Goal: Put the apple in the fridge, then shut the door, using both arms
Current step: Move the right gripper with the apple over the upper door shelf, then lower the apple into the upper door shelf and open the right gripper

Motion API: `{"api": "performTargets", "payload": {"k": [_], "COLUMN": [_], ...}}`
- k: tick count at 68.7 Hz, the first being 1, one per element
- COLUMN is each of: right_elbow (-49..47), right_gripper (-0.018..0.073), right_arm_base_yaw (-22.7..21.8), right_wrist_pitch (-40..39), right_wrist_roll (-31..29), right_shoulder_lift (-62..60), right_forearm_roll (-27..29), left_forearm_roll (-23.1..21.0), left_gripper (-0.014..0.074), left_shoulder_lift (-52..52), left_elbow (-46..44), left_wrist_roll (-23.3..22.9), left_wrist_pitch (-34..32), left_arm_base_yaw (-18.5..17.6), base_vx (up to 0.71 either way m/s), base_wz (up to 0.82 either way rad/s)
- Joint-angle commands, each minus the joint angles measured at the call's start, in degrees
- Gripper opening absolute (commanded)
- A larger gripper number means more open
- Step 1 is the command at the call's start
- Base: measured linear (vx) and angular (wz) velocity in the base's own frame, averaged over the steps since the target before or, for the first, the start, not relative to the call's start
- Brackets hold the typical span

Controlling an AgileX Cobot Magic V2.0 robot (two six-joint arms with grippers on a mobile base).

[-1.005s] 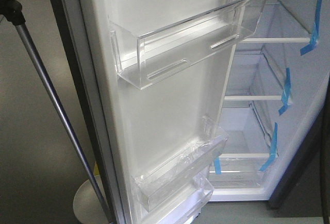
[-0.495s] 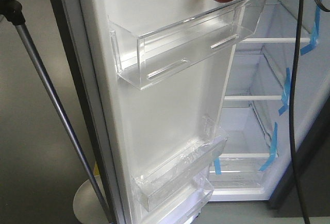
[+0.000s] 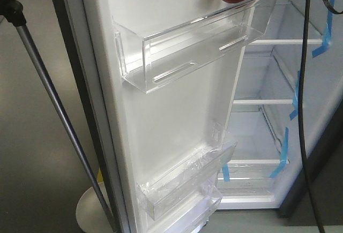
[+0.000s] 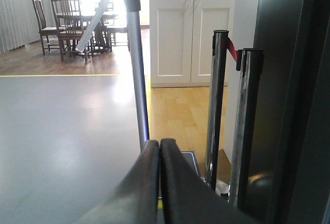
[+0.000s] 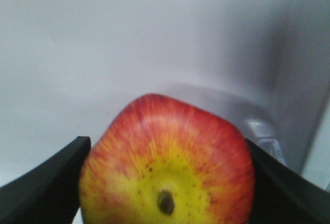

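Clamping the apple (image 5: 167, 165) from both sides, the right pincer (image 5: 166, 144) has its black fingers pressed against the red-and-yellow skin, one dimpled end of the fruit turned toward the wrist camera and a white inner wall just beyond. From where I stand, the fruit rides at the very top of the front view, just above the far end of the clear upper bin (image 3: 193, 45) on the open door (image 3: 177, 115). I judge it is carried high so that it passes over the bin's rim on its way into it, while the fridge's glass shelves (image 3: 284, 42) edged with blue tape (image 3: 296, 95) wait bare to the right. A black cable (image 3: 302, 110) hangs down in front of that cavity. The left pincer (image 4: 159, 147) is closed on nothing, fingers flat together, parked low beside the fridge's dark outer wall near two chrome posts (image 4: 217, 105), probably held back for the door-closing step. A second ago only a dark red sliver showed at the top edge and the cable hung at the right edge. Half a second ago the fruit had dropped into sight, and now it sits in nearly the same place. The door, its bins and the silver pole (image 3: 53, 110) have not moved.
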Motion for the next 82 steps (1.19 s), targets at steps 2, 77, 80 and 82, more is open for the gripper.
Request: {"api": "performTargets", "payload": {"k": [2,77,80,82], "right_elbow": [-1.71,20.96,23.68,25.88], "right_gripper": [0.062,0.0533,0.0533,0.0532], "right_arm_base_yaw": [-0.2,-0.2,-0.2,-0.2], "right_wrist_pitch": [-2.47,9.07,7.91,7.24], "right_wrist_roll": [2.15,8.65,8.65,8.65], "right_shoulder_lift": [-2.15,-27.81,-29.83,-31.47], "right_forearm_roll": [0.26,-11.55,-11.87,-12.27], "left_forearm_roll": [-0.49,-0.49,-0.49,-0.49], "left_gripper": [-0.0006,-0.0006,-0.0006,-0.0006], "left_shoulder_lift": [-0.79,-0.79,-0.79,-0.79], "left_elbow": [-0.95,-0.95,-0.95,-0.95], "left_wrist_roll": [-0.46,-0.46,-0.46,-0.46], "left_wrist_pitch": [-4.69,-4.69,-4.69,-4.69], "left_arm_base_yaw": [-0.07,-0.07,-0.07,-0.07], "base_vx": [0.0,0.0,0.0,0.0], "base_wz": [0.0,0.0,0.0,0.0]}}
